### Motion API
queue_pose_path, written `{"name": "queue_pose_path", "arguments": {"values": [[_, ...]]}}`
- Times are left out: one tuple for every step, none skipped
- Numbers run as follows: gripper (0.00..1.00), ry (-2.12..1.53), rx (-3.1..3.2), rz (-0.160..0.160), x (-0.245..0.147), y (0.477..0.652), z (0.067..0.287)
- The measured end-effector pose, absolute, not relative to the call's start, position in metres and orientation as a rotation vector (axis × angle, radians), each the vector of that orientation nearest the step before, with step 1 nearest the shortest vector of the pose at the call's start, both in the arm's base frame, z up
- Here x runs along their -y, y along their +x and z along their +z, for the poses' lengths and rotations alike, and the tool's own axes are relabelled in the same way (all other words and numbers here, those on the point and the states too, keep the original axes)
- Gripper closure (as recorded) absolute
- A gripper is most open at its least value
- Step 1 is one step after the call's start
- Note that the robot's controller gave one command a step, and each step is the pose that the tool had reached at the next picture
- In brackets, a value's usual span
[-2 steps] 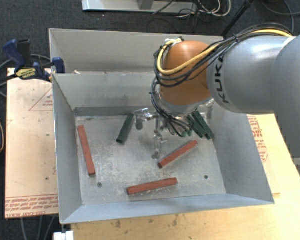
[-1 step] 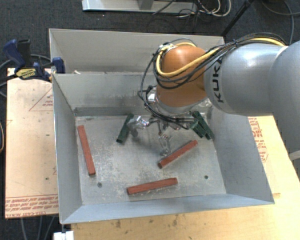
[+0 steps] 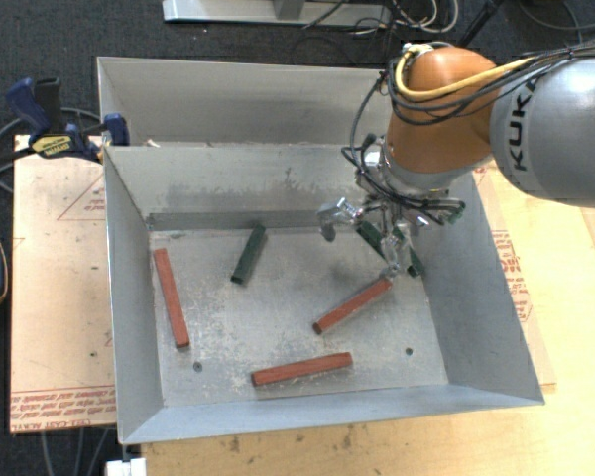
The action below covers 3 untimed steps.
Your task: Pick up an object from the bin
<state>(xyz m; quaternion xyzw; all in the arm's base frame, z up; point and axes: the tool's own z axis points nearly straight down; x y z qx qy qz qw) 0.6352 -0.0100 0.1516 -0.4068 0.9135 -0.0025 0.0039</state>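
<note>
My gripper (image 3: 372, 241) hangs over the right half of the bin, under the orange wrist cover, with its two silver fingers spread apart and open. A red-brown stick (image 3: 352, 306) lies slanted just below it, its upper end close to the lower fingertip (image 3: 411, 263). Something dark green shows between the fingers, but I cannot tell whether it is a loose thing or part of the gripper. A dark green stick (image 3: 248, 254) lies to the left on the bin floor, well apart from the gripper.
Another red-brown stick (image 3: 301, 369) lies near the bin's front wall. A third one (image 3: 172, 297) lies along the left wall. The bin's sloped walls rise on all sides, and the arm reaches in from the right.
</note>
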Motion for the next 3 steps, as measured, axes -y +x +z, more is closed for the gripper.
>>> {"name": "queue_pose_path", "arguments": {"values": [[0.0, -1.394, -2.824, 0.008, 0.037, 0.59, 0.072], [1.0, -1.391, -2.815, 0.003, 0.035, 0.593, 0.077], [1.0, -1.802, -2.563, -0.012, 0.119, 0.639, 0.24]]}}
